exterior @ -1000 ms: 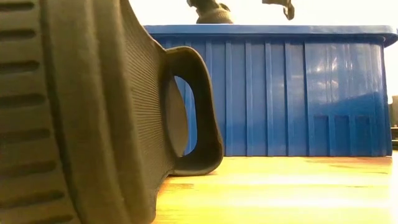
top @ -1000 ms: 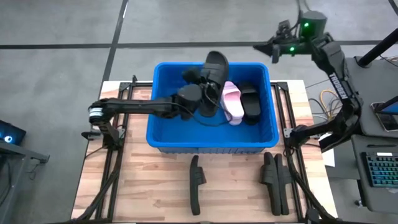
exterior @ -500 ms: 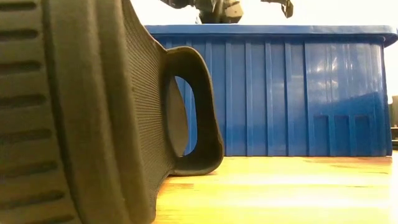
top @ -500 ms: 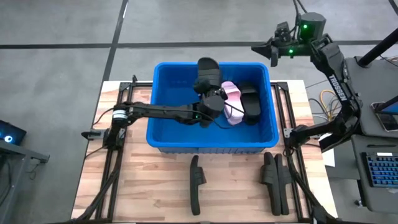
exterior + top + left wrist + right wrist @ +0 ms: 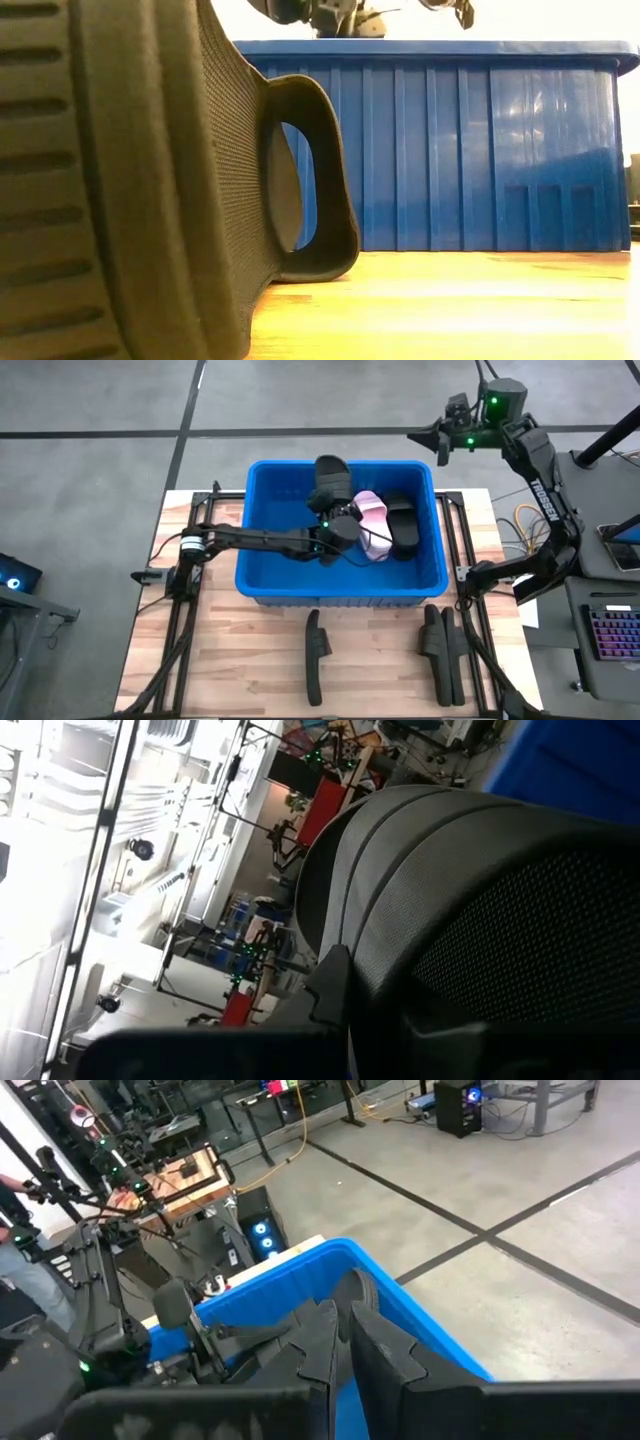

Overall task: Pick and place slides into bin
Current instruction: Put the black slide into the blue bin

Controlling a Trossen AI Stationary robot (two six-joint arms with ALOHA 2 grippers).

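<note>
Blue bin (image 5: 262, 574) — pink slides (image 5: 372, 523), black slides (image 5: 404, 525) inside — three black on table.

Large rectangular bright blue plastic bin (image 5: 262, 586) sat at table's (image 5: 230, 670) far middle. Light pink rubber slide (image 5: 372, 518) lay inside, right of centre. Three black rubber slides (image 5: 440, 645) lay on table before bin.

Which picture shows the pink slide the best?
The high view: the pink slide lies in the blue bin, between black slides. In the low view the bin's wall hides it. Neither wrist view shows it: the left is filled by a black slide.
</note>
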